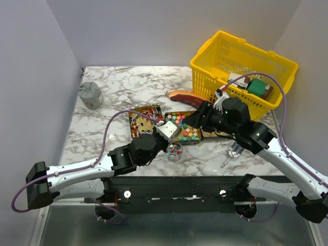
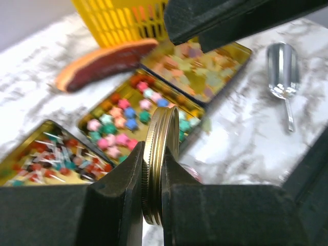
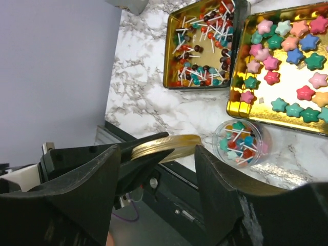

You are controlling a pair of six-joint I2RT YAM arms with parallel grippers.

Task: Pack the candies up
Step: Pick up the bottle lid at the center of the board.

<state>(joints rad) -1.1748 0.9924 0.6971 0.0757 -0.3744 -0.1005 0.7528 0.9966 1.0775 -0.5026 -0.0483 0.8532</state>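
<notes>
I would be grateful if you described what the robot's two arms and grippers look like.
Both the left arm and right arm have white links with black joints, and a purple cable loops along each. The left gripper and right gripper are chunky and black.

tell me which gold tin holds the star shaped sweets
The middle gold tin, with pink, blue and green stars; the left tin holds sweets on white sticks, the third tin pale yellowish pieces.

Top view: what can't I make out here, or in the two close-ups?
Top view: right arm covers most of the third tray; gold lid lost between arms.
Left wrist view: yellow-orange candies blurred, partly behind dark jaws.
Right wrist view: star tray cut off at the edge.
</notes>
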